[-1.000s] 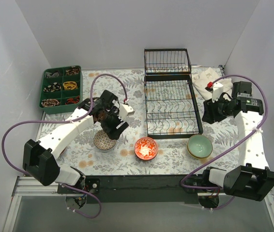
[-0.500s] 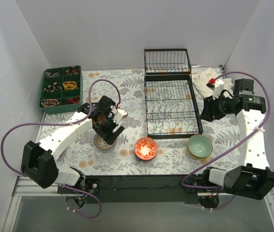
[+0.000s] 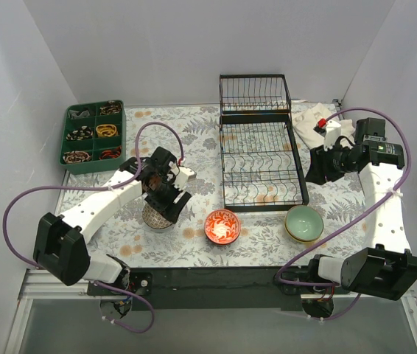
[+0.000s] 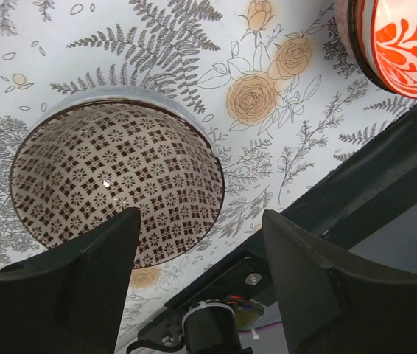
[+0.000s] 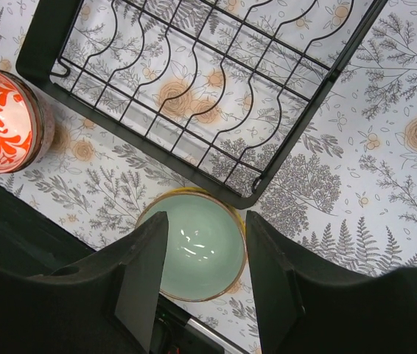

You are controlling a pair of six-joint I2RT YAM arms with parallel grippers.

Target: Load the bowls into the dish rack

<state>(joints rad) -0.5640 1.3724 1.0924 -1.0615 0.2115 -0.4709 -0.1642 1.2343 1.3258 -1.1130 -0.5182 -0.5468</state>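
Left claw (image 4: 199, 221), spread wide, hangs just above the brown lattice bowl (image 4: 116, 181), seemingly over its rim; the dish rack (image 3: 262, 208) lies to its right.

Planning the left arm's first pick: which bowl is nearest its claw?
The brown lattice bowl, directly below the left claw; the red-orange bowl and pale green bowl sit farther right.

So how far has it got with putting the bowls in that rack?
Nothing is loaded yet: the dish rack holds no bowls. In hand: the left gripper hangs open over the brown lattice bowl, apparently about to pick it up. Left to do: that bowl, the red-orange bowl and the pale green bowl all sit outside the rack. The right gripper is open and holds nothing.
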